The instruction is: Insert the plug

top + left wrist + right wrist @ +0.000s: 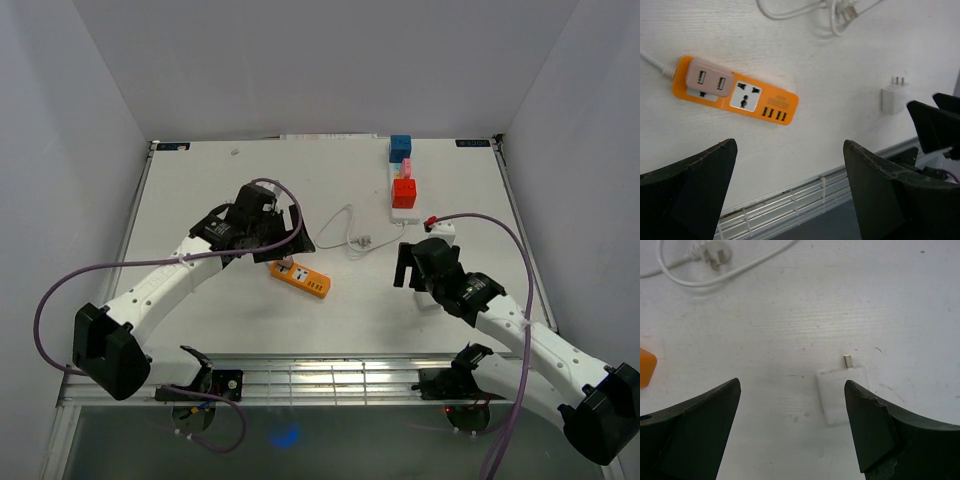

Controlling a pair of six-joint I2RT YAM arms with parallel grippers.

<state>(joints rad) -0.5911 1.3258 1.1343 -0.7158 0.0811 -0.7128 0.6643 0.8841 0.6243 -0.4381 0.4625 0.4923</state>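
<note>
Orange power strip (736, 95), beige adapter (710, 78); white charger plug (842, 396); white cable (692, 285); white table (220, 180).

Plug (842, 395) flat on table (790, 320), untouched between spread fingers (695, 430); corded plug (714, 256) beyond.

Inspection of my surface (190, 185), non-task items only.

1. White power strip (403, 213), lying at the far side, right of centre.
2. Three blocks sit in a row on it: blue block (401, 147) farthest from me, pink block (405, 166) in the middle, red block (404, 192) nearest.
3. White cord (700, 286), lying in loose loops just left of the strip and ending in a three-pin cord end (714, 256) flat on the surface. It appears to run from the strip's near end, but the overhead view is too coarse to confirm this.
</note>
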